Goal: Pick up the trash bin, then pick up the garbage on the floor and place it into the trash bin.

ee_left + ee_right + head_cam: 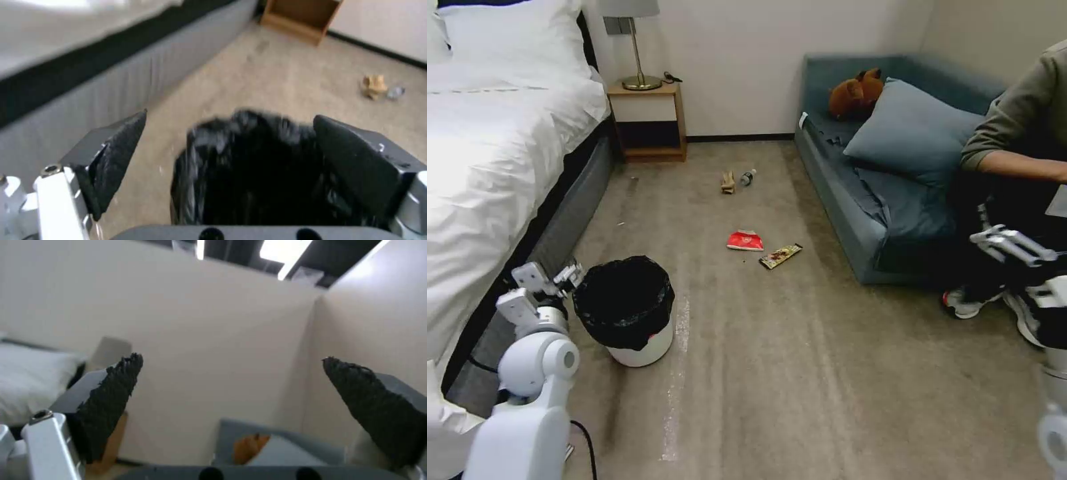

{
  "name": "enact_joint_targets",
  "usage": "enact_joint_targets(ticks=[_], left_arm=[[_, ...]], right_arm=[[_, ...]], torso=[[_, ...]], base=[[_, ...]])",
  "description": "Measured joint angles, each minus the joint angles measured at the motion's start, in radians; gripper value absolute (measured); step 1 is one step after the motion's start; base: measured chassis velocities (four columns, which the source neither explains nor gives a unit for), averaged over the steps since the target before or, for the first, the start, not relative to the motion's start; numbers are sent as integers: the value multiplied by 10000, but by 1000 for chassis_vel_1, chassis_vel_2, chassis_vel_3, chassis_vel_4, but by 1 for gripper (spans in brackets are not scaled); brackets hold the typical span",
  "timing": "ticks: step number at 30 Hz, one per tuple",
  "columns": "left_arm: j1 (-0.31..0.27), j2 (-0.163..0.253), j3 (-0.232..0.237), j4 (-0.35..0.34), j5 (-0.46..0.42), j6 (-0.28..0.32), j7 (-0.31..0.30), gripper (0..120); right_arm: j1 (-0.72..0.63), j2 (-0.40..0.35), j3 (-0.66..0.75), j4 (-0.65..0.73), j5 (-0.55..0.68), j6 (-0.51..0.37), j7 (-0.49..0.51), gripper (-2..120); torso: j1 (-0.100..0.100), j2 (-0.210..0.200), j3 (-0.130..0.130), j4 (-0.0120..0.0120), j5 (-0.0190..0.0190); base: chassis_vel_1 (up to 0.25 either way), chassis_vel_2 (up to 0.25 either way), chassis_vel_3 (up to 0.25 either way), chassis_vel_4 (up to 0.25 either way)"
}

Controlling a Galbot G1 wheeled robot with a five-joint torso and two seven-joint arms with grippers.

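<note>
Bin [630,320] on carpet, left pincer [554,283] spread beside its rim

- Beige carpet floor [800,373]; plain cream walls [740,60].
- White-sheeted bed [487,153] at left.
- Wooden nightstand [650,120] bears a lamp [637,40].
- Blue sofa [860,200] at right.

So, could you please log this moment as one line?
left gripper: open, at trash bin rim | right gripper: open, raised, moving | garbage: on floor
</note>
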Motion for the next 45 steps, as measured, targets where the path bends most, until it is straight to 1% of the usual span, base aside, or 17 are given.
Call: enact_joint_targets(ticks=[10, 12, 16, 23, 25, 26, 28, 29, 31, 34, 36, 38, 39, 41, 42, 44, 45], left_arm=[[173, -86, 75, -366, 105, -32, 146, 100], [167, -70, 66, -386, 138, -47, 149, 100], [214, -53, 29, -421, 251, -97, 251, 100], [334, -40, -8, -496, 432, -281, 628, 98], [402, 7, -68, -502, 450, -651, 1290, 98], [402, 7, -68, -502, 450, -651, 1290, 98], [564, 143, -195, -503, 615, -1412, 3191, 98], [564, 143, -195, -503, 615, -1412, 3191, 98], [644, 229, -252, -514, 757, -1787, 4251, 98], [656, 298, -289, -577, 779, -1907, 4594, 99], [647, 306, -292, -596, 779, -1875, 4468, 100], [601, 309, -305, -629, 700, -1309, 3135, 100], [601, 309, -305, -629, 700, -1309, 3135, 100], [468, 310, -331, -507, 438, -637, 1710, 100], [468, 310, -331, -507, 438, -637, 1710, 100], [193, 378, -345, -143, -135, -205, 719, 100], [193, 378, -345, -143, -135, -205, 719, 100]], right_arm=[[291, 45, -2619, -2263, -2409, 1077, 1521, 100], [166, 34, -2596, -2131, -2674, 893, 1814, 100], [-257, 20, -2634, -1772, -2786, 489, 2218, 100], [-197, 12, -2470, -1763, -2548, 371, 2022, 100], [-196, -9, -2459, -1760, -2001, 320, 1978, 100], [-196, -9, -2459, -1760, -2001, 320, 1978, 100], [-340, -49, -2713, -1454, -578, -251, 2283, 100], [-340, -49, -2713, -1454, -578, -251, 2283, 100], [-404, -62, -2870, -1227, 531, -720, 2608, 100], [-369, -64, -2902, -1228, 744, -805, 2692, 100], [-366, -63, -2904, -1274, 652, -798, 2692, 100], [-377, -36, -2929, -1389, 339, -702, 2676, 100], [-377, -36, -2929, -1389, 339, -702, 2676, 100], [-376, -2, -2957, -1462, 93, -606, 2647, 100], [-376, -2, -2957, -1462, 93, -606, 2647, 100], [-393, 6, -2993, -1466, -11, -569, 2595, 100], [-393, 6, -2993, -1466, -11, -569, 2595, 100]], torso=[[0, 1, 0, 4, 1], [0, 1, 0, 7, -1], [0, 1, -1, -2, -1], [0, 1, -1, 1, -2], [0, 1, -1, 2, -2], [0, 1, -1, 2, -2], [0, 1, -2, 1, -1], [0, 1, -2, 1, -1], [0, 2, -2, 1, -2], [0, 3, -2, 1, -1], [0, 3, -2, 1, -2], [-1, 2, -2, 0, -1], [-1, 2, -2, 0, -1], [0, 2, -2, 3, -1], [0, 2, -2, 3, -1], [0, 3, -2, 2, -3], [0, 3, -2, 2, -3]], base=[[0, 0, 0, 0], [0, 0, 0, 0], [0, 0, 0, 0], [0, 0, 0, 0], [0, 0, 0, 0], [0, 0, 0, 0], [0, 0, 0, 0], [0, 0, 0, 0], [0, 0, 0, 0], [0, 0, 0, 0], [0, 0, 0, 0], [0, 0, 0, 0], [0, 0, 0, 0], [0, 0, 0, 0], [0, 0, 0, 0], [0, 0, 0, 0], [0, 0, 0, 0]])
